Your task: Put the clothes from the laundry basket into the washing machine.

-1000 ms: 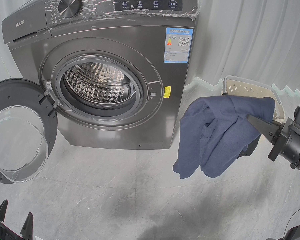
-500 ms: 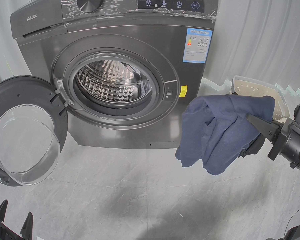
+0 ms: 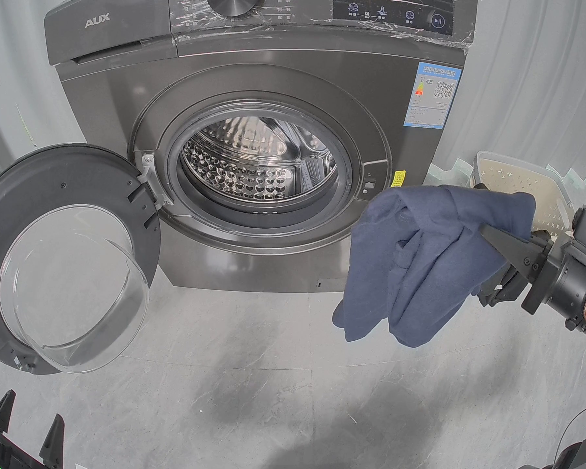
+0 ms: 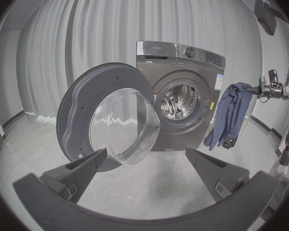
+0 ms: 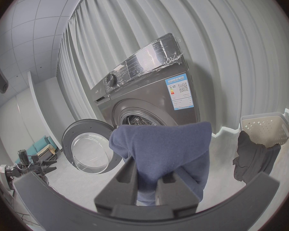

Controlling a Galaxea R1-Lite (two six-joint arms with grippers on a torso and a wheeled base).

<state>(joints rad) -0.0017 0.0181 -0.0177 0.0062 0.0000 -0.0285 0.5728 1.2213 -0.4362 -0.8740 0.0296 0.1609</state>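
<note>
Right claw (image 5: 149, 174) at the right edge of the head view, clenched on a bunched fold of the blue top (image 3: 423, 262). Hangs in loose folds below the grip, clear of the floor (image 3: 254, 372), to the right of the washer (image 3: 273, 60) and in front of the basket (image 3: 527, 180). Over the basket rim, in the right wrist view's lower right, a dark garment (image 5: 253, 154), draped half out. Washer door (image 3: 65, 255) swung wide at centre left; drum (image 3: 260, 164) at upper centre, apparently without laundry. Left claw (image 4: 145, 150) released, low in the bottom left corner of the head view, holding nothing.

Handling, as a guess: soft, light, limp cloth; no stiffness to steer by, so follows the grip and swings. Held by one fold only, with long tails trailing low; likely to catch on the door seal or drape over the lip rather than drop in. Best to carry the pinch deep past the opening before letting go. Little risk of slipping while bunched thick between the fingers. For the dark garment, best to pinch a raised fold near its middle, not a thin hem.
</note>
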